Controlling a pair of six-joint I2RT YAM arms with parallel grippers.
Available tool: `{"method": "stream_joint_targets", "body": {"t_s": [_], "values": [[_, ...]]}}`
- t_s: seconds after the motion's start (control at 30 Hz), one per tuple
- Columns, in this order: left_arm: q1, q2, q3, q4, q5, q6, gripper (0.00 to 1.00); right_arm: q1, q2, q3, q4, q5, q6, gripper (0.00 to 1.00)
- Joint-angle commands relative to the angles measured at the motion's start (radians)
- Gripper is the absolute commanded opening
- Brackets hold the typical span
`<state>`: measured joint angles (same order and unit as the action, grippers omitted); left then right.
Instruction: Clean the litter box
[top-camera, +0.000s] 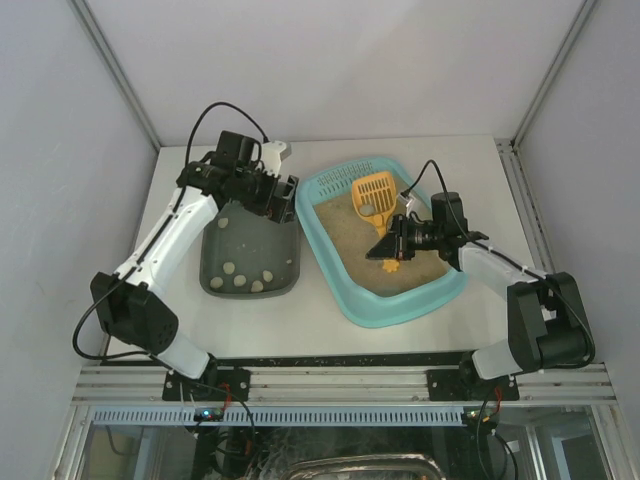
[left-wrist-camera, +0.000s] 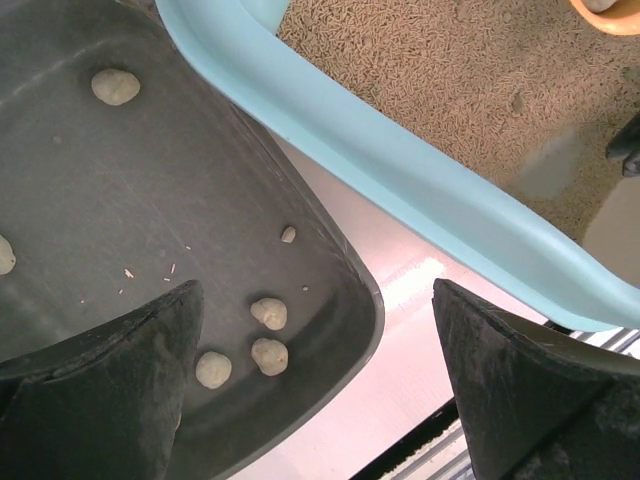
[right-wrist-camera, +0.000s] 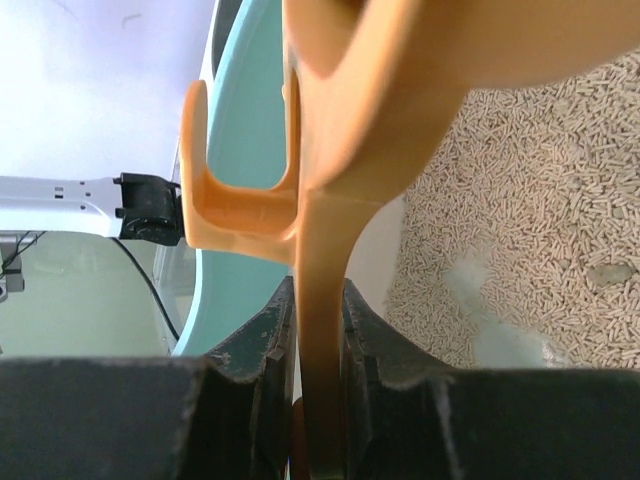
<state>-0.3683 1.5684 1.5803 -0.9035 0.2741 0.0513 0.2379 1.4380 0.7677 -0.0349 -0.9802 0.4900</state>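
— We see a white table inside pale walls. On the left is the dark tray with pale clumps. The litter box sits just beside it, on the right.

— Our right gripper is clamped on the orange scoop handle, over the litter. Farther back, our left gripper gapes wide and holds nothing.

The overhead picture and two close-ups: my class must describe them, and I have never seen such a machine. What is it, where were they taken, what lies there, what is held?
Two robot arms stand at the edge of a table. One camera looks down from above; one sits on each wrist. On it lie a turquoise litter box and a grey tray with clumps. The right gripper grips an orange scoop by its handle. The left gripper hangs open over that tray's corner.
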Motion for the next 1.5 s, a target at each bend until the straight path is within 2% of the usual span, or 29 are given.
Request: {"method": "stream_joint_targets", "body": {"t_s": [0.0, 0.1, 0.2, 0.27, 0.4, 0.5, 0.6, 0.7, 0.87, 1.07, 1.23, 1.47], "values": [[0.074, -0.047, -0.002, 0.017, 0.083, 0.004, 1.0, 0.012, 0.018, 0.068, 0.022, 0.036, -0.004, 0.0], [0.173, -0.009, 0.11, -0.021, 0.131, -0.019, 1.0, 0.066, 0.05, 0.146, -0.092, 0.078, -0.043, 0.0], [0.216, 0.033, 0.235, -0.076, 0.117, 0.002, 1.0, 0.116, 0.044, 0.185, -0.129, 0.146, -0.05, 0.0], [0.249, 0.055, 0.3, -0.114, 0.167, -0.017, 1.0, 0.15, 0.035, 0.237, -0.198, 0.265, -0.059, 0.0], [0.347, 0.057, 0.298, -0.049, 0.231, -0.124, 1.0, 0.268, 0.044, 0.405, -0.42, 0.456, -0.23, 0.0], [0.412, 0.101, 0.377, -0.062, 0.181, -0.121, 1.0, 0.318, 0.08, 0.486, -0.502, 0.487, -0.275, 0.0], [0.485, 0.136, 0.423, -0.068, 0.2, -0.134, 1.0, 0.349, 0.12, 0.556, -0.553, 0.493, -0.276, 0.0], [0.559, 0.145, 0.413, -0.054, 0.249, -0.175, 1.0, 0.399, 0.162, 0.64, -0.605, 0.552, -0.304, 0.0], [0.626, 0.142, 0.355, -0.027, 0.28, -0.201, 1.0, 0.51, 0.322, 0.913, -0.819, 0.734, -0.412, 0.0], [0.634, 0.116, 0.284, -0.018, 0.239, -0.212, 1.0, 0.566, 0.43, 1.048, -0.834, 0.857, -0.447, 0.0], [0.634, 0.085, 0.19, 0.011, 0.271, -0.239, 1.0, 0.619, 0.474, 1.074, -0.841, 0.962, -0.501, 0.0], [0.634, 0.079, 0.154, 0.018, 0.291, -0.247, 1.0, 0.695, 0.47, 1.023, -0.804, 1.227, -0.613, 0.0]]}}
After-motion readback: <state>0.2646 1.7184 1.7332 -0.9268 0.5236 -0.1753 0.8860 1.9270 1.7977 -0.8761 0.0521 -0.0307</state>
